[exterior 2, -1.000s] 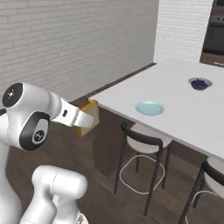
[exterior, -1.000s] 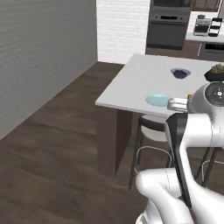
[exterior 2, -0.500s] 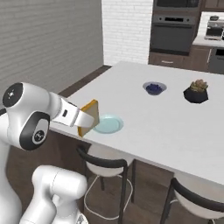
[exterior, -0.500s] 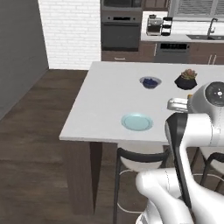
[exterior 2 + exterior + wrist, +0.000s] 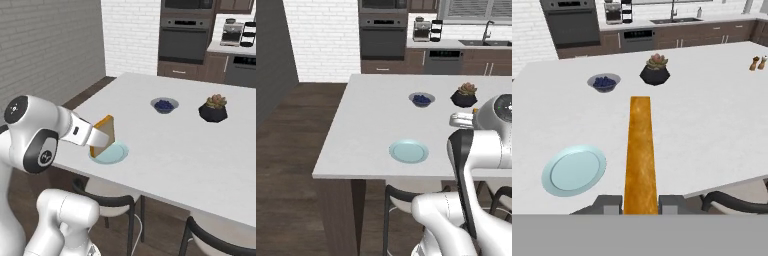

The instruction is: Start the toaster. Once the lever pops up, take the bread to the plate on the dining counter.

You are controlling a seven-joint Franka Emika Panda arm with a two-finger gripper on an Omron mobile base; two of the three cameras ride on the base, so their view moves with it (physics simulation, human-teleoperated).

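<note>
Our gripper (image 5: 641, 204) is clamped on the bread (image 5: 640, 155), gripped edge-on so the slice clears the dining counter (image 5: 200, 150); we judge it is held near the plate (image 5: 574, 169), just right of it, ready for lowering

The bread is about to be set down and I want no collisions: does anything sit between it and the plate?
Nothing visible does. The pincer holds the bread on edge above the near side of the dining counter, with the plate bare beside it. The blueberry bowl and potted plant stand farther back.
</note>
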